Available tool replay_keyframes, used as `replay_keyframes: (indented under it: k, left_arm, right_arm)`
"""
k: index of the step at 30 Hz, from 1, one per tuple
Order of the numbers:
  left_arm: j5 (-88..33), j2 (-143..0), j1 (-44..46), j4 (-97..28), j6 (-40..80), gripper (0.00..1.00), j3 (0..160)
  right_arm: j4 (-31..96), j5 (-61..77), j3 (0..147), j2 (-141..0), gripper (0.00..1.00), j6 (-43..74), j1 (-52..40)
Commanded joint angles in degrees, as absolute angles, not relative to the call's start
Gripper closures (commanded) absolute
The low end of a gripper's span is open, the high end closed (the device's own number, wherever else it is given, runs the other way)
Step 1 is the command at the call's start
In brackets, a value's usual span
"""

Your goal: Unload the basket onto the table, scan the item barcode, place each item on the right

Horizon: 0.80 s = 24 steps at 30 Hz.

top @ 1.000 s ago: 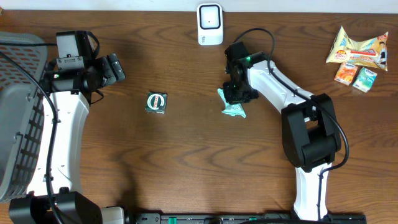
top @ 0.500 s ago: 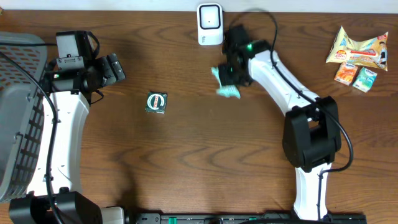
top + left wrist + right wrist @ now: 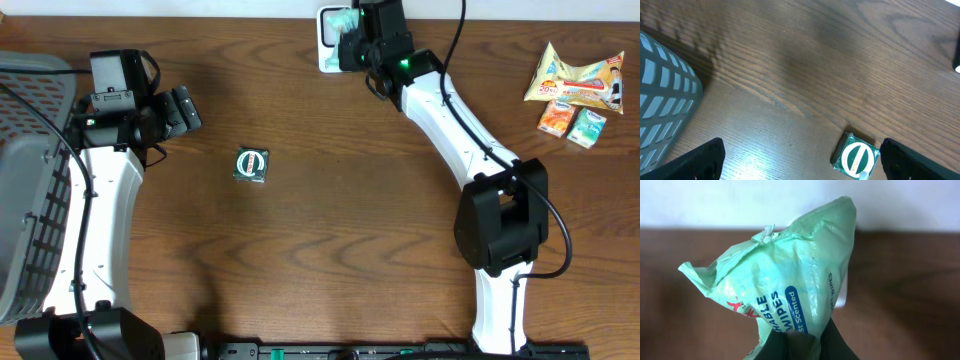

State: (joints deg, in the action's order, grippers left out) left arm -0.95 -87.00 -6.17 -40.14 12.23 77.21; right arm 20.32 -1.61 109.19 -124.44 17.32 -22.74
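Right tool (image 3: 805, 344) pinches the wipes pack (image 3: 785, 275) at the scanner (image 3: 326, 58), presumably barcode facing it; left tool (image 3: 187, 108) hangs released.

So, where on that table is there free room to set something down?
The wide bare wood between the small green box and the right arm; also below the snack packs. Crowded: around the scanner, and by the basket.
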Motion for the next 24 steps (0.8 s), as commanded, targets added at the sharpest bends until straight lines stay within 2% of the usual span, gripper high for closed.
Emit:
replay_keyframes:
  k: [1, 9, 17, 24]
  left_arm:
    - [-0.6, -87.3, -6.4, -40.3, 12.7, 0.02, 76.9]
    - [-0.6, -87.3, -6.4, -40.3, 12.7, 0.03, 76.9]
    - [-0.6, -87.3, -6.4, -40.3, 12.7, 0.02, 76.9]
    - [-0.6, -87.3, -6.4, -40.3, 12.7, 0.03, 76.9]
  right_arm:
    - [16.8, -5.9, 110.2, -123.6, 0.99, 19.7, -23.0]
    - [6.5, -8.0, 113.0, -127.4, 0.99, 19.3, -22.8]
    - [-6.6, -10.0, 113.8, -135.2, 0.99, 11.5, -23.6]
    - [-5.5, -12.6, 113.8, -136.1, 0.99, 11.5, -23.3]
